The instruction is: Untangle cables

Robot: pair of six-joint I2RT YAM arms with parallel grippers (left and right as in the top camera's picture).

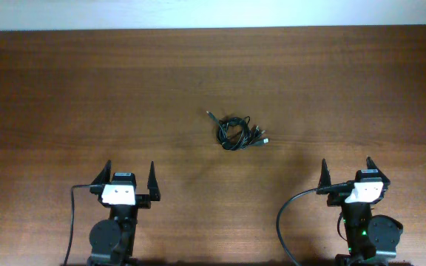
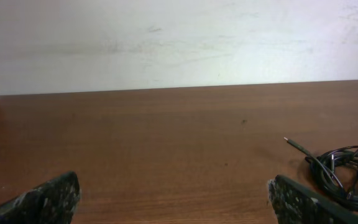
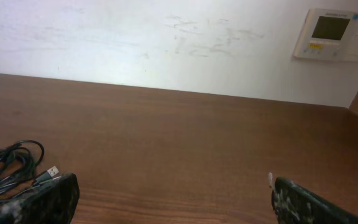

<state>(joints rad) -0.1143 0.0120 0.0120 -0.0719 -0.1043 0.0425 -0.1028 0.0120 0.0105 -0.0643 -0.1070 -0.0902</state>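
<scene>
The cables (image 1: pixel 237 132) lie as one small tangled bundle of thin black cords near the middle of the wooden table, with plug ends sticking out to the upper left and to the right. In the left wrist view the cables (image 2: pixel 347 174) sit at the right edge; in the right wrist view the cables (image 3: pixel 8 171) sit at the left edge with a silver-tipped plug beside them. My left gripper (image 1: pixel 130 172) stands open at the near left, well short of the bundle. At the near right my right gripper (image 1: pixel 346 168) is open too. Nothing is between either pair of fingers.
Bare brown table (image 1: pixel 87 89) stretches around the bundle. A white wall (image 2: pixel 179 37) rises behind the far edge. A wall thermostat (image 3: pixel 328 32) hangs at the upper right of the right wrist view. Thick black arm cables (image 1: pixel 287 222) trail near both arm bases.
</scene>
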